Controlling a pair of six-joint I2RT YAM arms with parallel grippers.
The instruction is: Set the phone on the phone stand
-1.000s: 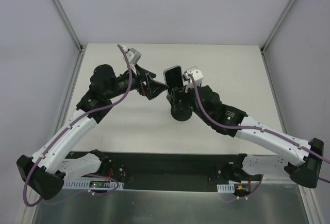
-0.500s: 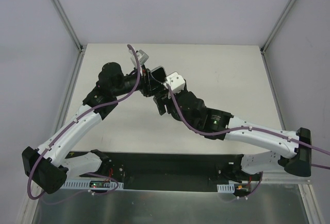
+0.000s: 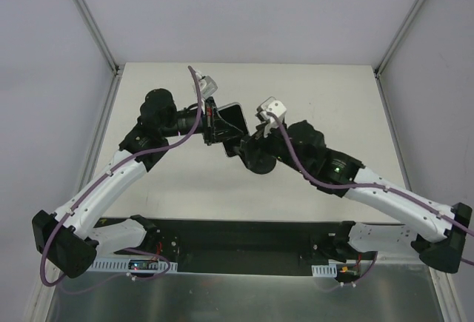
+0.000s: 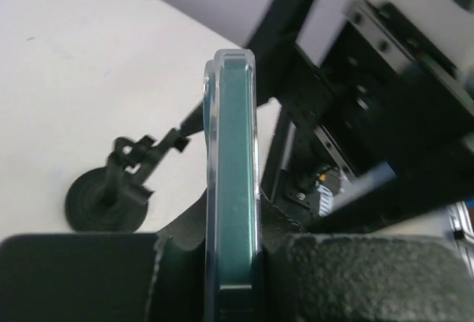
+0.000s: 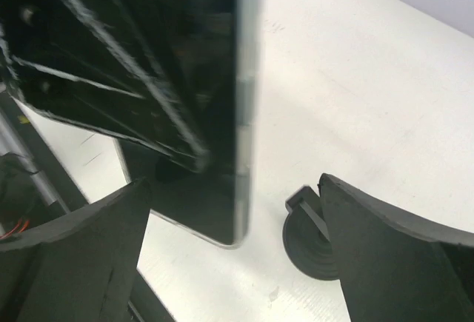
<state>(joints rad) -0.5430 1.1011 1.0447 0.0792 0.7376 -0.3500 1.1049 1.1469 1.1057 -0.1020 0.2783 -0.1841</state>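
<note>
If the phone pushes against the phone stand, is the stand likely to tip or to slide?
The phone stand probably tips easily: a thin stem rises from a small round base. It looks light, so it may also slide on the smooth table. The phone, gripped edge-on by the left gripper, looks rigid.

Slim phone [image 4: 233, 189] edge-on, aloft — black disc-based phone stand [image 4: 109, 202] sits apart.

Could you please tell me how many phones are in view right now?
1: the thin black glossy phone, clamped edge-on in the left gripper; another could lie hidden under the arms.
</note>
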